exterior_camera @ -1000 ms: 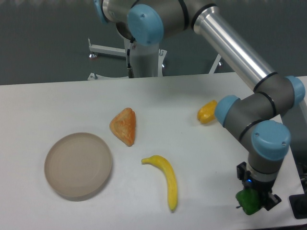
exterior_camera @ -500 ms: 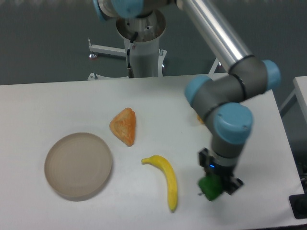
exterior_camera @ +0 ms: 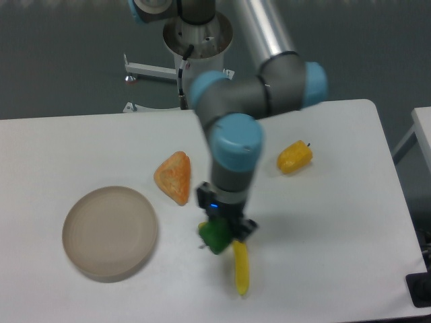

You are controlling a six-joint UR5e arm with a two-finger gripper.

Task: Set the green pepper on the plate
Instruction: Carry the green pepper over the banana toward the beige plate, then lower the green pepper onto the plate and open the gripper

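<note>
Since a second ago your arm has swung from the table's right front corner leftward across it, carrying the green pepper (exterior_camera: 216,237) along. Your gripper (exterior_camera: 222,234) now hangs over the banana (exterior_camera: 240,266), its fingers clamped on the pepper, which sits above the table and hides the banana's upper end. The plate (exterior_camera: 110,232) lies well apart to the left, bare. You're mid-transfer, I'd judge. Keep your height: carried this high, the pepper should clear the banana and, further on, the plate's raised rim. The orange wedge (exterior_camera: 174,177) lies just beside your path, the yellow pepper (exterior_camera: 294,157) safely apart.
</note>
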